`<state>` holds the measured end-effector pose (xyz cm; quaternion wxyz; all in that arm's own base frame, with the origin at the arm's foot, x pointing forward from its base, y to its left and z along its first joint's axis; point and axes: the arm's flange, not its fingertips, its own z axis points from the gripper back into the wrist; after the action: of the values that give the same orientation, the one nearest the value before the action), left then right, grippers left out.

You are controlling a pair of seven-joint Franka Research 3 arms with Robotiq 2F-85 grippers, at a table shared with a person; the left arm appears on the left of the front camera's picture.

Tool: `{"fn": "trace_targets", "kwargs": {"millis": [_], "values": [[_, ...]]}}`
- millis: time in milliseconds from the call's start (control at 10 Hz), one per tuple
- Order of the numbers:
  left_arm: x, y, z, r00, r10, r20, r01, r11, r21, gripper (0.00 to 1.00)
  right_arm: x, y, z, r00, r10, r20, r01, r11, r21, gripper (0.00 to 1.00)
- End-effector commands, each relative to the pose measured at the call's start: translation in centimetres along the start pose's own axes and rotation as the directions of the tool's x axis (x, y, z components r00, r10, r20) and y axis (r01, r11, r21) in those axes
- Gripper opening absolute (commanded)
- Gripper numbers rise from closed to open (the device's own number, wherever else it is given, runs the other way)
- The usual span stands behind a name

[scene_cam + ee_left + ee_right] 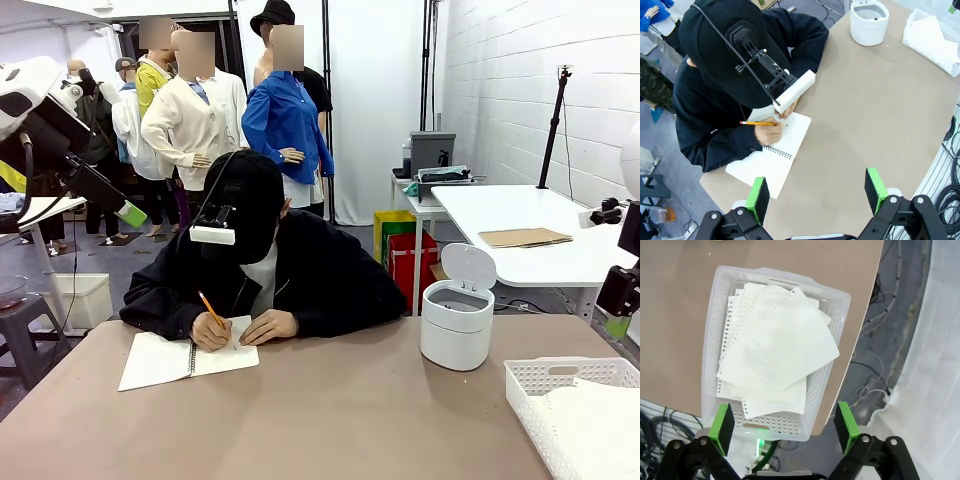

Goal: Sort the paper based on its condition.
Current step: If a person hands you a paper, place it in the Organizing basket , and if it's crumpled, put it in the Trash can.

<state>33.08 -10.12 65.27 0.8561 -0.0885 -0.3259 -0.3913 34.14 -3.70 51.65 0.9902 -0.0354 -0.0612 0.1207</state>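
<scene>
Left gripper (817,192) jaws spread wide; right gripper (784,424) likewise

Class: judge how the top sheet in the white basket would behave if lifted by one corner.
Probably floppy: the top sheet looks thin and would likely droop. Likely very light: the pile lies loosely fanned in the basket, so sheets may slide or come along. Punched edges look tear-prone if tugged.

Bright, even light; the paper (775,345) washes out white; wide-angle edges bend.
</scene>
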Motion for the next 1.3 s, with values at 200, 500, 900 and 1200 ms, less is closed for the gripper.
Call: {"fn": "trace_targets", "kwargs": {"millis": [200,500,900,1200], "values": [[0.0,-0.2,0.0,1.0,0.012,-0.005,-0.012,1.0,0.009,1.0,-0.1,0.1,-0.2,1.0,-0.016,-0.007,0.016,1.0,-0.005,1.0],[0.0,-0.2,0.0,1.0,0.012,-0.005,-0.012,1.0,0.009,1.0,-1.5,2.5,0.4,0.986,0.132,0.101,-0.131,0.991,-0.02,1.0],[0.0,-0.2,0.0,1.0,0.012,-0.005,-0.012,1.0,0.009,1.0,2.3,12.2,4.0,0.779,0.59,0.215,-0.601,0.799,-0.013,1.0],[0.0,-0.2,0.0,1.0,0.012,-0.005,-0.012,1.0,0.009,1.0,7.3,16.1,8.3,0.616,0.698,0.364,-0.756,0.655,0.024,1.0]]}}
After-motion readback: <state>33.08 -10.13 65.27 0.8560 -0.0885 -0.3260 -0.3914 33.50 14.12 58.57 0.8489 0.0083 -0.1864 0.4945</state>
